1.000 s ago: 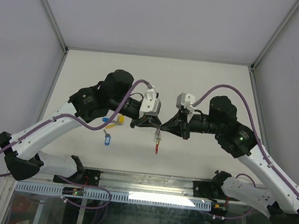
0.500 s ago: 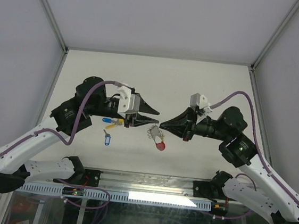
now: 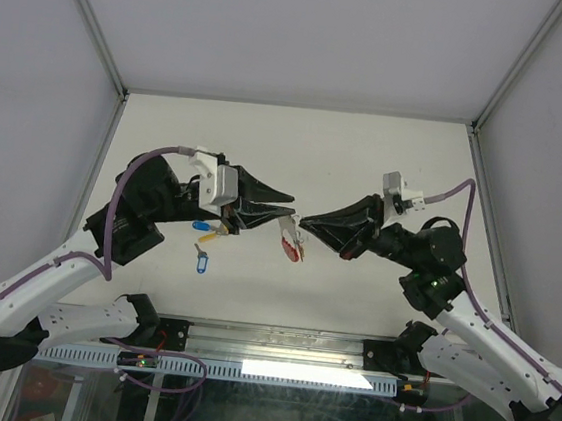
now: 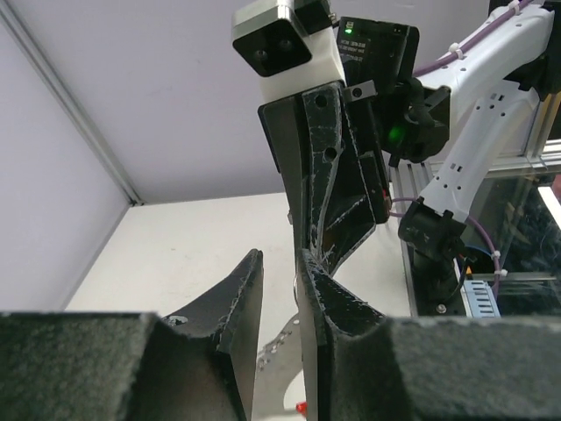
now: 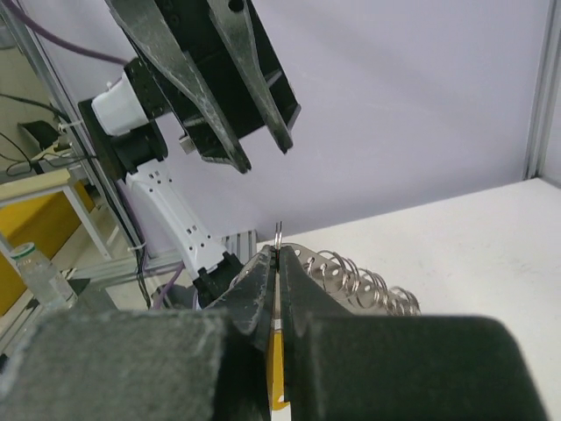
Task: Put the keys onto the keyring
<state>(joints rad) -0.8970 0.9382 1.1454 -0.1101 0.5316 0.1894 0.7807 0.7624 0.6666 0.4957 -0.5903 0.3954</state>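
Note:
My right gripper is shut on the keyring, and a thin metal ring edge pokes out at its tips. The keyring, a silvery perforated strip with wire loops and a red end, hangs in the air from that pinch. My left gripper faces it from the left, just apart, open by a narrow gap with nothing between its fingers. The keyring shows below that gap. On the table lie a blue-tagged key and a blue and yellow pair.
Both arms meet over the middle of the white table. Pale walls close in the left, right and back. A metal rail with the arm bases runs along the near edge.
My left gripper has opened and risen, staying close to the keyring. The right gripper stays shut, and the keyring now hangs from it alone, swung up and tilted.

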